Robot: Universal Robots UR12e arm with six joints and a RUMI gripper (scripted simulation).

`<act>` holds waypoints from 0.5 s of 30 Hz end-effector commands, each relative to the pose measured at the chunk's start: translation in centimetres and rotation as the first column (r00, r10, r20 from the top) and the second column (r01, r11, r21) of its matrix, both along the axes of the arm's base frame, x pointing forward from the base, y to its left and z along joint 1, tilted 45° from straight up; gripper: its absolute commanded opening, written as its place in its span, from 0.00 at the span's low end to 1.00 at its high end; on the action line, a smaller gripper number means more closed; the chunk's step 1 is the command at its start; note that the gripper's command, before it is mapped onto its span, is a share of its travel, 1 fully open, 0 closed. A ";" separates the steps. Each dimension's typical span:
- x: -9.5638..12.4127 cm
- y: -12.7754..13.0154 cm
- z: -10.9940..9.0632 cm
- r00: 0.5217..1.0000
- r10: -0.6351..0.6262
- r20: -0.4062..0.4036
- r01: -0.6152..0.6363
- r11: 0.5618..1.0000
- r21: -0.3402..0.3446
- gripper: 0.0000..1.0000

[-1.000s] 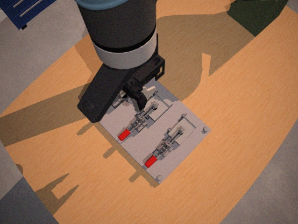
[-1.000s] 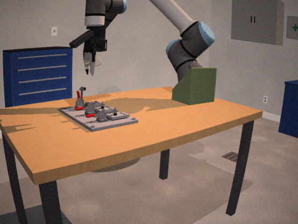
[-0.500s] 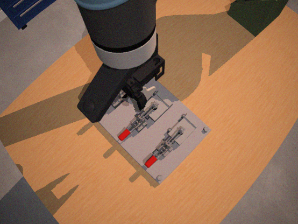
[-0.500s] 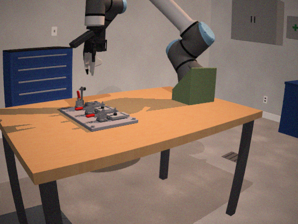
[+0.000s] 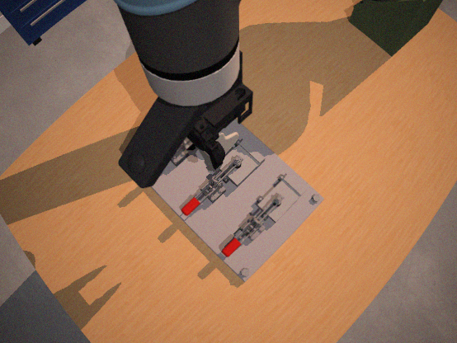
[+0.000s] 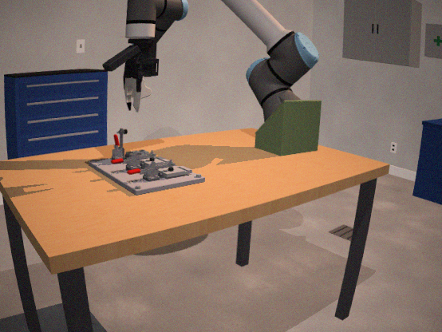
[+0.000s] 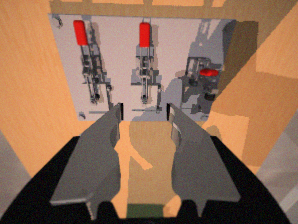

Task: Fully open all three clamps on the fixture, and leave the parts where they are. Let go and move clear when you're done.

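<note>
From where I stand, the claw hangs above the fixture plate, well apart from it, fingers pointing down. Those fingers are parted partway, with nothing pinched in the gap. Below the claw, the raised clamp stands open, its red grip and arm both up; in the wrist view it sits off to the right of the fingertips, and from overhead the claw covers much of it. The middle clamp lies beneath and ahead of the gap in the wrist view, its red handle laid flat. The outer clamp, on the far side of the middle one from the raised clamp, has its handle down too. Both look closed, though the small linkages are hard to read from here. The claw touches none of the three.
</note>
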State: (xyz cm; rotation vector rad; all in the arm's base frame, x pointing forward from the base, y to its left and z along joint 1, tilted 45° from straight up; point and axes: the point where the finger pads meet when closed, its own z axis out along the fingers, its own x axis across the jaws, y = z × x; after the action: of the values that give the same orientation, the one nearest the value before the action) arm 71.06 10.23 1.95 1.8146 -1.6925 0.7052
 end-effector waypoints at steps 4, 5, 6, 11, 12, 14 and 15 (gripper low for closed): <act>0.0 -0.3 0.0 1.000 -0.002 0.001 0.002 1.000 0.001 0.28; -0.1 -0.4 -0.3 1.000 -0.002 -0.001 0.002 1.000 0.001 0.28; -0.1 -0.6 -0.5 1.000 -0.002 -0.002 0.002 1.000 0.000 0.28; -0.1 -2.0 -1.9 1.000 -0.002 -0.002 0.002 1.000 -0.001 0.28; -0.1 -2.0 -1.9 1.000 -0.002 -0.002 0.002 1.000 -0.001 0.28; -0.1 -2.3 -2.2 1.000 -0.002 -0.002 0.002 1.000 0.000 0.28; -0.1 -2.6 -2.5 1.000 -0.002 -0.002 0.002 1.000 -0.001 0.28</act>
State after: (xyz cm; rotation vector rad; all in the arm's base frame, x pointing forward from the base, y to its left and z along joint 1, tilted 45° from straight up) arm 71.04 8.69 0.77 1.8119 -1.6966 0.7050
